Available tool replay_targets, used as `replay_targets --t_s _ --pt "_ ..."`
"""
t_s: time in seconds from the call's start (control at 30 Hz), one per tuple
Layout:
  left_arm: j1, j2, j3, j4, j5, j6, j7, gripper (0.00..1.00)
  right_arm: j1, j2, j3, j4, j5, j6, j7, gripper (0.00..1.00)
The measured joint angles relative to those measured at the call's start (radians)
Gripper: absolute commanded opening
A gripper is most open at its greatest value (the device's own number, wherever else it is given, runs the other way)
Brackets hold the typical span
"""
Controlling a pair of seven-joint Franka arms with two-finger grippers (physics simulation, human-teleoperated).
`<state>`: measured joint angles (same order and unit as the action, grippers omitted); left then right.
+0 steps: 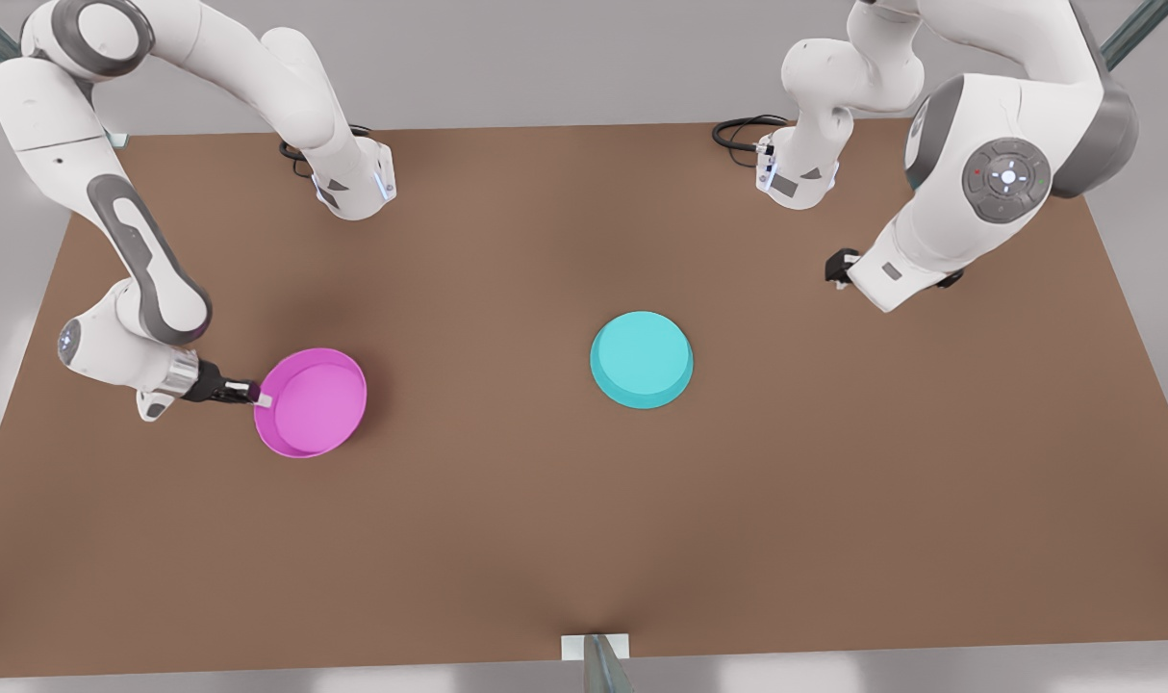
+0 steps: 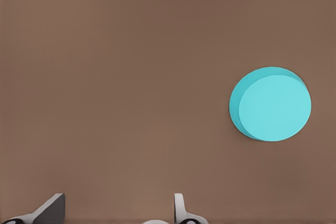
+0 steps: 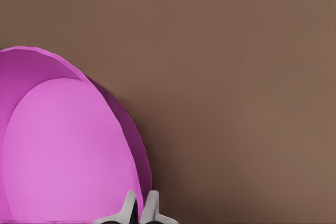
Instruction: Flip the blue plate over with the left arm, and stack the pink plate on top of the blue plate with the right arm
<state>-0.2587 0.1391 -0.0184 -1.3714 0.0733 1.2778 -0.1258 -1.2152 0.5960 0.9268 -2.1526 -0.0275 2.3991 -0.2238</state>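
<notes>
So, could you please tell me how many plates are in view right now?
2. The pink plate is held up toward the front view's left, its rim pinched by the right claw. The blue plate lies upside down near the middle, untouched.

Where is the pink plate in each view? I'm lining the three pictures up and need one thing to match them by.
Front view: the pink plate is held up off the table toward the front view's left, its rim pinched by the right gripper.
Left wrist view: it isn't in this picture; the blue plate is there.
Right wrist view: the pink plate is close up, rim between the right gripper's fingers.
Shared landmark: the brown table.
</notes>
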Motion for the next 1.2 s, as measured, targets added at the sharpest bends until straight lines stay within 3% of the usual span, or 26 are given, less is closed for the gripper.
replay_targets --t_s 0.27,0.4,0.57,0.8,0.87,1.03,1.2 --pt "-0.001 -0.001 0.002 0.0 -0.001 0.0 0.0 1.0 0.279 -0.138 -0.045 0.02 0.269 0.009 0.013 0.21" --pt "-0.001 -0.001 0.002 0.0 -0.001 0.0 0.0 1.0 0.504 -0.198 -0.168 0.036 0.385 0.009 0.035 0.21" --pt "-0.001 -0.001 0.002 0.0 -0.001 0.0 0.0 1.0 0.826 -0.245 -0.369 0.067 0.549 0.01 0.054 0.21" --pt "0.001 0.001 0.002 0.0 -0.001 0.002 -0.003 1.0 1.433 -0.275 -0.795 0.139 0.721 -0.01 0.167 0.21" --pt "-0.001 0.001 0.001 0.0 -0.001 0.002 -0.005 1.0 1.507 -0.274 -0.84 0.175 0.729 -0.037 0.228 0.21" --pt "0.0 0.002 0.002 0.0 -0.001 0.002 -0.008 1.0 1.988 -0.245 -1.229 0.233 0.848 -0.079 0.3 0.21" --pt "0.0 0.002 0.002 0.0 0.0 0.002 -0.008 1.0 2.101 -0.185 -1.276 0.302 0.872 -0.088 0.361 0.21"
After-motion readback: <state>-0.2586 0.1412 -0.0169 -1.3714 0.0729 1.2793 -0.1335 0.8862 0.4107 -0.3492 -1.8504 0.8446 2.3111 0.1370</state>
